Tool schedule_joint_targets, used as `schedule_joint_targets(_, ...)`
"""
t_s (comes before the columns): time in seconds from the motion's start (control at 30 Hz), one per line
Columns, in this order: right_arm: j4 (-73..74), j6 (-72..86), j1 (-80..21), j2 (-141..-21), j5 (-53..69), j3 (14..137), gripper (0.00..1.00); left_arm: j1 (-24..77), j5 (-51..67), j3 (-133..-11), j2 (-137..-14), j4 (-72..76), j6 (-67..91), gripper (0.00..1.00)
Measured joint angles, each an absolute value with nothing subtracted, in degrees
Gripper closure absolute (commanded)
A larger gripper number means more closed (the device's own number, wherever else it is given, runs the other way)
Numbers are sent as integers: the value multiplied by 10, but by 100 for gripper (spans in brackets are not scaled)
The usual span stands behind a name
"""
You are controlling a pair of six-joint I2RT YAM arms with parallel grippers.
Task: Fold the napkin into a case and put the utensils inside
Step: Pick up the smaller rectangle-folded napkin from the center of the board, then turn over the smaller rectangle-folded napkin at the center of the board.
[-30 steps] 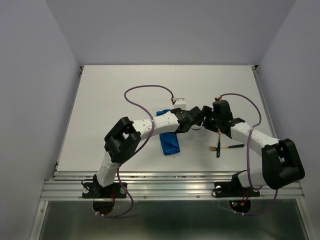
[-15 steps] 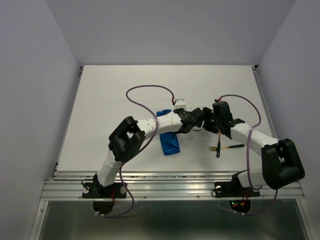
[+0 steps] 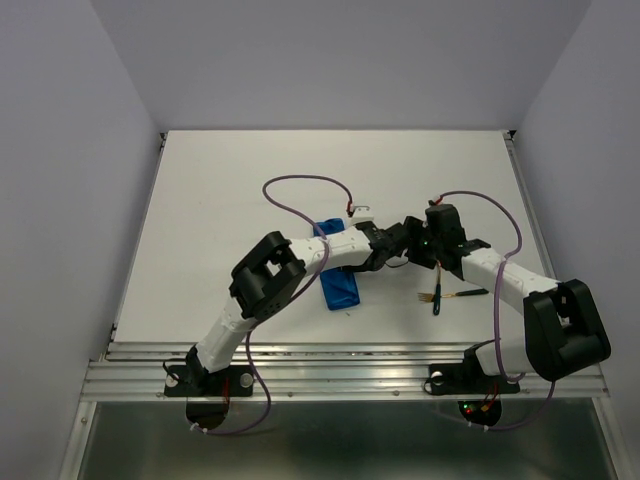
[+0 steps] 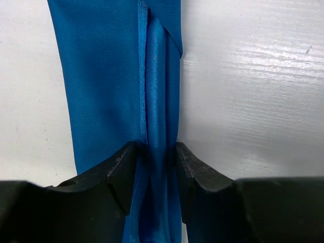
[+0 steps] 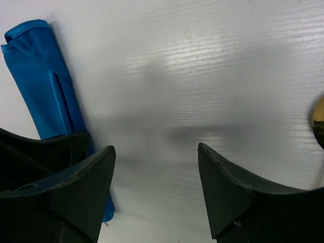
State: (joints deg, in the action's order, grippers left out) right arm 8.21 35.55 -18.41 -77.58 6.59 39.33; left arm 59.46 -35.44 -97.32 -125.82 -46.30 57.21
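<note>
1. The case (image 3: 341,287), which is the blue napkin folded narrow, lies mid-counter (image 3: 220,200) under the left arm. The utensils (image 3: 438,296) lie well apart to its right.
2. The left gripper (image 4: 156,152) has its fingers closing around a raised ridge of cloth along the case's right edge.
3. The right gripper (image 5: 154,152) hangs over bare counter just right of the case, fingers spread and holding nothing.
4. The step is probably opening the pocket. Pinch only the top layer and lift gently so the folds do not unroll. Turn the mouth towards the utensils.

case (image 3: 341,288): blue, folded narrow, flat | utensils (image 3: 437,298): crossed, well right of it
</note>
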Motion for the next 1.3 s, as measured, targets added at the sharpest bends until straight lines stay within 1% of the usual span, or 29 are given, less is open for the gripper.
schedule_joint_targets(0.07, 82, 356, -184, -776, 68, 393, 28, 595, -356, -976, -1260, -466, 571, 51)
schedule_joint_targets(0.17, 82, 356, -184, -776, 74, 393, 28, 595, -366, -1002, -1275, -483, 571, 51)
schedule_joint_targets(0.27, 82, 356, -184, -776, 79, 393, 28, 595, -372, -1016, -1289, -486, 571, 53)
schedule_joint_targets(0.33, 82, 356, -184, -776, 81, 393, 28, 595, -373, -1016, -1291, -487, 568, 58)
schedule_joint_targets(0.37, 81, 356, -184, -776, 81, 393, 28, 595, -373, -1016, -1292, -485, 566, 63)
schedule_joint_targets(0.43, 82, 356, -184, -776, 81, 393, 28, 594, -372, -1016, -1293, -484, 562, 69)
schedule_joint_targets(0.47, 82, 356, -184, -776, 81, 393, 28, 594, -371, -1016, -1294, -482, 560, 78)
schedule_joint_targets(0.5, 81, 356, -184, -776, 81, 393, 28, 594, -369, -1016, -1294, -478, 557, 82)
schedule_joint_targets(0.53, 81, 356, -184, -776, 81, 393, 28, 594, -369, -1016, -1294, -476, 554, 90)
schedule_joint_targets(0.6, 81, 356, -184, -776, 81, 393, 28, 592, -367, -1016, -1294, -475, 546, 94)
schedule_joint_targets(0.63, 81, 357, -184, -776, 81, 393, 28, 591, -366, -1016, -1294, -474, 541, 100)
schedule_joint_targets(0.77, 81, 357, -184, -775, 80, 393, 28, 588, -363, -1000, -1287, -447, 518, 100)
schedule_joint_targets(0.93, 81, 358, -184, -769, 80, 393, 28, 573, -322, -928, -1238, -364, 472, 100)
schedule_joint_targets(1.17, 81, 358, -184, -766, 79, 393, 28, 540, -197, -794, -1140, -207, 388, 100)
schedule_joint_targets(1.23, 81, 358, -184, -766, 79, 393, 28, 532, -145, -756, -1105, -159, 367, 100)
schedule_joint_targets(1.3, 81, 358, -184, -766, 78, 393, 28, 530, -108, -738, -1084, -125, 355, 100)
